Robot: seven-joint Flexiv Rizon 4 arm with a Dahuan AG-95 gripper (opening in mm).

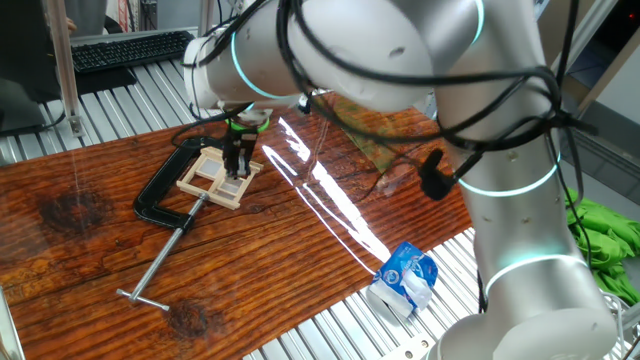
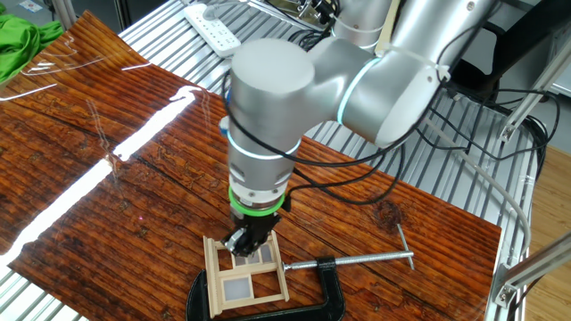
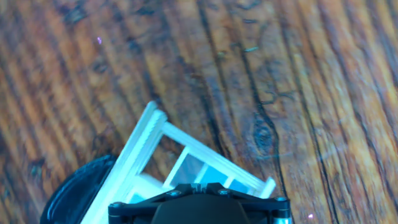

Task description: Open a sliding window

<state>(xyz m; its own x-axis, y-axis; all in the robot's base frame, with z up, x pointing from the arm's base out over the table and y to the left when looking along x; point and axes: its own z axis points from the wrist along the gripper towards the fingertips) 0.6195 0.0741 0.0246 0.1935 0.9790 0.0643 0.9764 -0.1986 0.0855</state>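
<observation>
A black C-clamp (image 1: 165, 195) is lying at the left of the wooden desk (image 1: 280, 250), gripping the sliding window (image 1: 217, 176) flat on the boards. The fingers (image 1: 237, 166) are pressing down onto the window; they are closed. A crumpled blue-and-white packet (image 1: 405, 278) is sitting at the desk's right edge.

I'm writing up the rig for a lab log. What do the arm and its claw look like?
The arm is built of rounded silver-grey segments with glowing cyan rings at the joints. Loose black cables run along it. A bright green collar sits at the wrist above the small black claw; no other markings show.
</observation>
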